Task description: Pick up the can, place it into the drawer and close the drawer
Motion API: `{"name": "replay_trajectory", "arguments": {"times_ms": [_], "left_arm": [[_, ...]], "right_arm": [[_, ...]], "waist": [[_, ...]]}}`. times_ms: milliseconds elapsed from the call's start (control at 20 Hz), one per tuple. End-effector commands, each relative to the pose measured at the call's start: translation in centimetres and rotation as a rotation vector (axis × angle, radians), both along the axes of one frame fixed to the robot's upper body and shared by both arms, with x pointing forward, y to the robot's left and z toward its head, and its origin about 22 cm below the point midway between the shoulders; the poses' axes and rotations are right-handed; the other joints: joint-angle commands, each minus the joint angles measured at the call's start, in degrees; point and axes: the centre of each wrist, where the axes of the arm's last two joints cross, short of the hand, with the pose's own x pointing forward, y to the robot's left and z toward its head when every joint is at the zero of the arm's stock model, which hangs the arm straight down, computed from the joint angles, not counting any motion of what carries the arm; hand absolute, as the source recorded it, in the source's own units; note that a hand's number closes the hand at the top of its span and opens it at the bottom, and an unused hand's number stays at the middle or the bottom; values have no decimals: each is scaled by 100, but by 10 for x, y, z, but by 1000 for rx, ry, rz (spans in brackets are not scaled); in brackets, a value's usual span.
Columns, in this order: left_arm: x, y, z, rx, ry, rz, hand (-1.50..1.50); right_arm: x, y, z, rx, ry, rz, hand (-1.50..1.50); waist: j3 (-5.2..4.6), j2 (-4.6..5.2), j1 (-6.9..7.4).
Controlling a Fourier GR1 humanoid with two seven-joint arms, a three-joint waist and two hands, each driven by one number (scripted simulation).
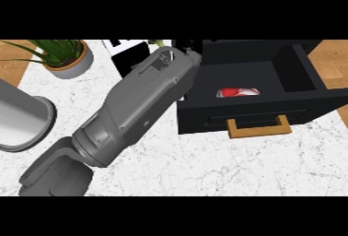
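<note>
Closing the drawer (299,69) looks like the step in hand, since the red-and-white can (238,92) already lies on its side inside, against the front wall, to the right of the left hand (185,46) and nearer the robot. That hand sits at the far end of the grey forearm (136,106), dark against the drawer's dark left corner, and I cannot tell whether it is released or clenched; it grasps nothing that shows. To do this well, the hand should probably come back and rightward to the front panel (204,120), meet it flat near the wooden handle (258,128), and push straight away from the robot so the drawer does not skew. The forearm overlaps the drawer's left wall, so lifting clear first seems wise. Bare marble counter (224,166) nearer than and right of the hand gives open room. Left of the hand stand a black-and-white box (125,53) and a potted plant (65,57); a grey metal vessel (20,115) is farther left.
</note>
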Motion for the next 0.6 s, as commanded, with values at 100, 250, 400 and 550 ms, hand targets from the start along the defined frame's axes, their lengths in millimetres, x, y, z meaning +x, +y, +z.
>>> {"name": "replay_trajectory", "arguments": {"times_ms": [100, 250, 400, 550], "left_arm": [[0, 0, -12, 38, 12, 63, -150], [3, -3, -3, 43, 32, 94, -150], [1, -2, -11, 33, 15, 99, -150], [1, 2, -20, 33, 21, 98, -150]], "right_arm": [[11, 8, -3, 12, -11, 13, -150], [-2, 5, 7, -14, 1, 16, -150], [8, 1, 9, 11, -8, 12, -150], [-3, 7, 7, 6, -18, 0, -150]], "waist": [[2, 31, -66], [2, 17, -120], [1, 31, -110], [-2, 2, -39]]}}
